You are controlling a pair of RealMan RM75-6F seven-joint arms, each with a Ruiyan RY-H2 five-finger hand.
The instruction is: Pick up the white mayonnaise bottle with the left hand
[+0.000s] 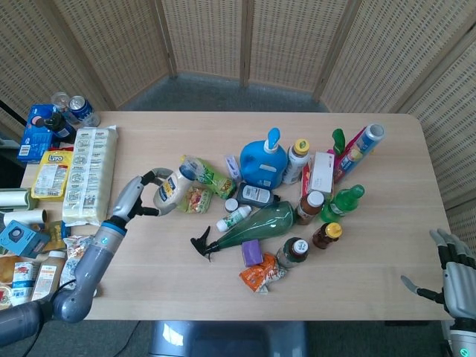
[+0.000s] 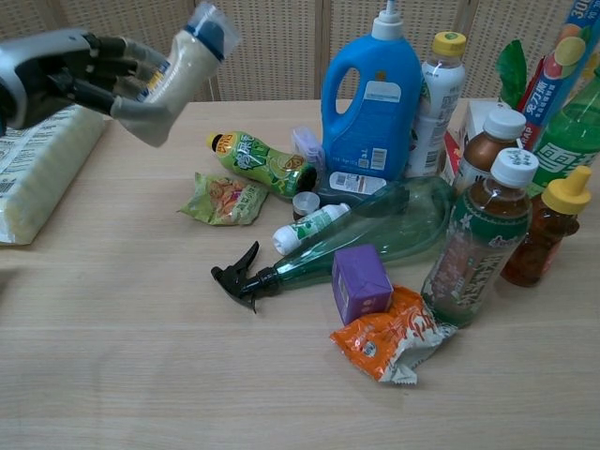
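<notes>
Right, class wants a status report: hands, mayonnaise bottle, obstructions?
Left hand grips mayonnaise bottle, lifted off table. Right hand open, idle. Nothing obstructing.

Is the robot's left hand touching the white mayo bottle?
Touching. The chest view shows the left hand with its fingers wrapped around the white mayonnaise bottle, holding it above the table.

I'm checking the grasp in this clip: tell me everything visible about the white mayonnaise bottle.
The white mayonnaise bottle is a soft-looking, cream-white squeeze bottle with a dark blue cap under clear wrap and a small printed label. The left hand grips its lower body, fingers wrapped around it. It is lifted clear of the table, tilted with the cap up and to the right. Nothing else touches it; it hangs left of the cluttered pile, above the table's left part.
</notes>
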